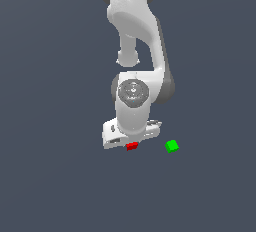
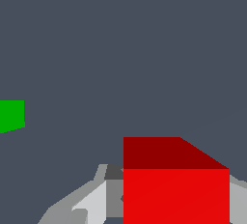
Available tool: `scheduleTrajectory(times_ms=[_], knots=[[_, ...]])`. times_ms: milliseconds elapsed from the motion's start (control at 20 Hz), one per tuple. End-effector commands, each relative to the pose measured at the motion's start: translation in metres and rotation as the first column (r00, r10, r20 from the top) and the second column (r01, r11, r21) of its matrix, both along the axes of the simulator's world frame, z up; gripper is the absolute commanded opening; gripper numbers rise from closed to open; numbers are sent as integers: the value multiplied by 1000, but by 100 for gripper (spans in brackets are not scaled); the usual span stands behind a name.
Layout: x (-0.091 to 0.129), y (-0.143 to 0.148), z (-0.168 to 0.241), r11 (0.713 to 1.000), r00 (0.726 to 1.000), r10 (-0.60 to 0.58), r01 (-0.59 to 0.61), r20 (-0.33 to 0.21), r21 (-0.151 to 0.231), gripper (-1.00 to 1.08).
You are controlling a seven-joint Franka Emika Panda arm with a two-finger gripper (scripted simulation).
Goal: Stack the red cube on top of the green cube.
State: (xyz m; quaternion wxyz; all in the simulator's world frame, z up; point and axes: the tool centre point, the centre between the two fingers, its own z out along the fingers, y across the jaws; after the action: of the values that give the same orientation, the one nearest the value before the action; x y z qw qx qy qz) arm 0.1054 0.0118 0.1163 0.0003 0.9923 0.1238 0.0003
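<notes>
Presently: small plain bright red cube [image 1: 132, 146] sits low between the fingers of the white Panda gripper [image 1: 131, 145]; whether they have closed on it cannot be told. Small plain bright green cube [image 1: 172, 146] lies apart on the dark grey floor [image 1: 55, 186], toward the exterior view's right. No writing or labels legible.

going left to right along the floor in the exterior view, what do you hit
pincer body → red cube, tucked just under the pincer → a gap of bare floor → green cube, standing apart at the exterior view's right.
</notes>
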Motion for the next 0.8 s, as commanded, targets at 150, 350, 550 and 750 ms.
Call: scheduleTrajectory(times_ms=[150, 350, 550, 750], knots=[[-5, 36, -10, 1000, 1000, 2, -2, 0, 0, -100], [-11, 78, -23, 1000, 1000, 2, -2, 0, 0, -100], [-16, 121, -36, 1000, 1000, 2, -2, 0, 1, -100], [-20, 157, -47, 1000, 1000, 2, -2, 0, 1, -100]])
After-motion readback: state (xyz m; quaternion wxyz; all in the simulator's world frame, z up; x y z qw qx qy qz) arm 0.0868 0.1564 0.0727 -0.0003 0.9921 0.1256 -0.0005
